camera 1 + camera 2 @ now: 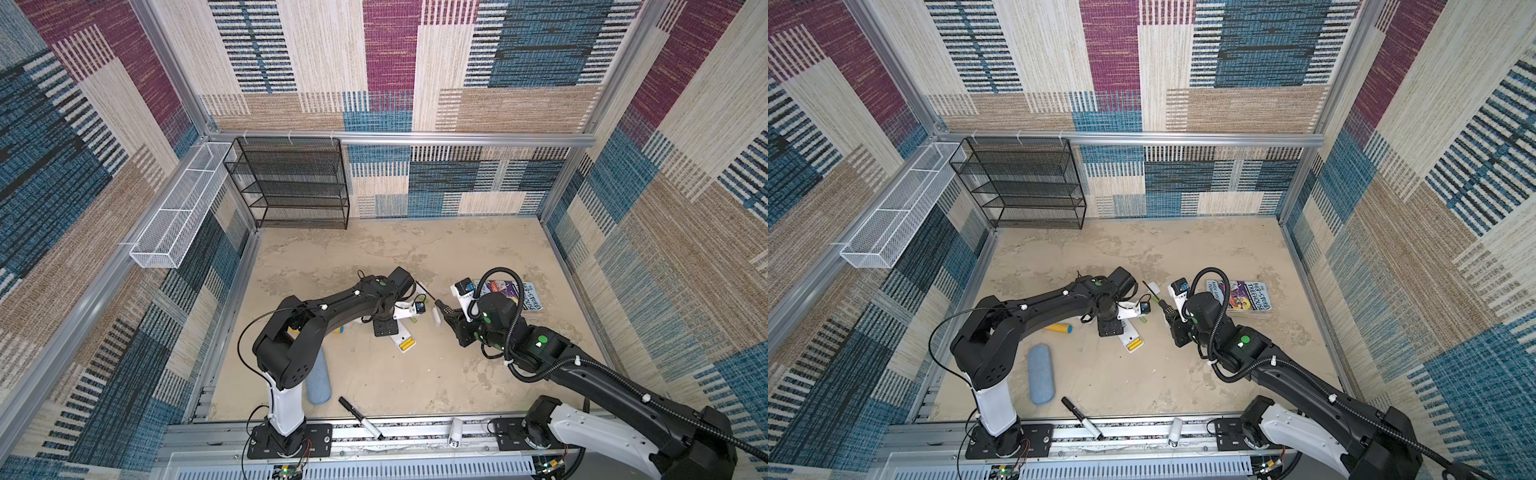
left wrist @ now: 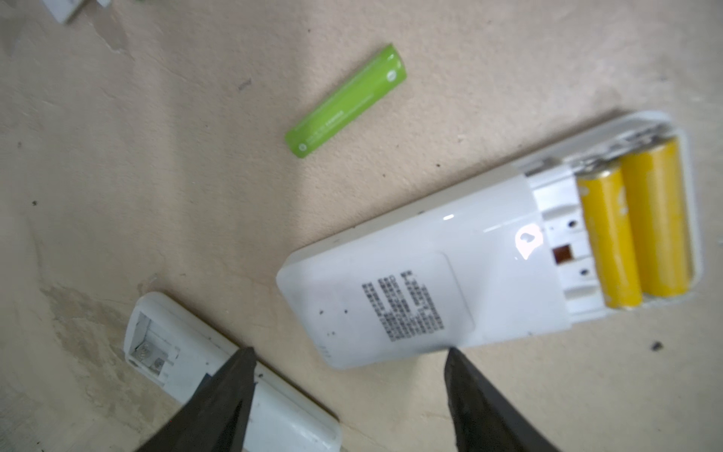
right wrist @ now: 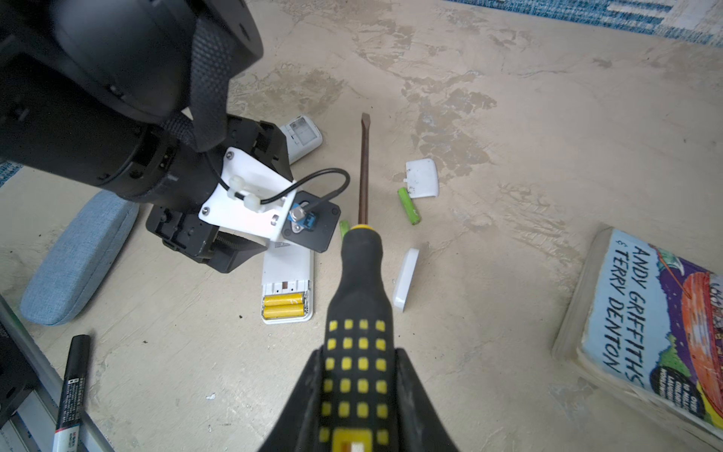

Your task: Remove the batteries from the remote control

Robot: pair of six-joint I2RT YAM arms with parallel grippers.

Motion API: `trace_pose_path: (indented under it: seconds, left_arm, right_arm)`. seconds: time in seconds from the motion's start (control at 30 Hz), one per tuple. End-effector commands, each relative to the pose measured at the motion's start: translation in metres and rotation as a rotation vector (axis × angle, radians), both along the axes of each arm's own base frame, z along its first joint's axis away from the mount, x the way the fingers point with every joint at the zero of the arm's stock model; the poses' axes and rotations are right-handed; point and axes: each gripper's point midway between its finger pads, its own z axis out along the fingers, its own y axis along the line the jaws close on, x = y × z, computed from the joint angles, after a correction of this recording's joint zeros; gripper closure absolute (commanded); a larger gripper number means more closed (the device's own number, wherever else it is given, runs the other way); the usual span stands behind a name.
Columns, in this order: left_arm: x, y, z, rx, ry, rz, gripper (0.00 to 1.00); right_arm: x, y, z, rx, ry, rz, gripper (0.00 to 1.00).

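Black left claw (image 2: 348,352) agape over remote (image 2: 430,266)

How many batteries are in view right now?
4. Two yellow batteries sit in the open remote; one green battery lies beside the white cover; the other green battery shows partly, behind the screwdriver. More may be hidden.

Two batteries (image 2: 653,219) lie in the remote (image 2: 410,274) — a loose battery (image 2: 346,101) near it, apparently apart.

Green battery (image 3: 344,229) mostly behind the screwdriver handle (image 3: 360,281); book (image 3: 641,313) partly out of view
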Motion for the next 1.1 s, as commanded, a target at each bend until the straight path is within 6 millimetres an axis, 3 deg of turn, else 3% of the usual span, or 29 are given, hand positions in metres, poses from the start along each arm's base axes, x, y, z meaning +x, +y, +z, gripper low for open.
trace_pose_path:
  seconds: [0.0, 0.27, 0.5, 0.9, 1.07]
  left_arm:
    - [0.001, -0.010, 0.002, -0.031, -0.002, -0.053, 0.21]
    - [-0.007, -0.011, -0.002, -0.008, 0.042, -0.175, 0.20]
    - [-0.001, -0.010, -0.005, 0.029, 0.038, -0.253, 0.20]
    - [0.014, -0.032, -0.012, -0.021, -0.007, -0.310, 0.20]
    - [0.012, -0.035, -0.013, -0.035, -0.005, -0.309, 0.20]
  right_arm:
    - [0.003, -0.002, 0.010, 0.021, -0.035, -0.018, 1.00]
    - [0.002, -0.005, 0.016, 0.041, -0.045, -0.033, 1.00]
    - [0.002, -0.007, 0.019, 0.046, -0.052, -0.041, 1.00]
    - [0.003, -0.010, 0.023, 0.052, -0.067, -0.054, 1.00]
    - [0.004, -0.011, 0.022, 0.047, -0.067, -0.057, 1.00]
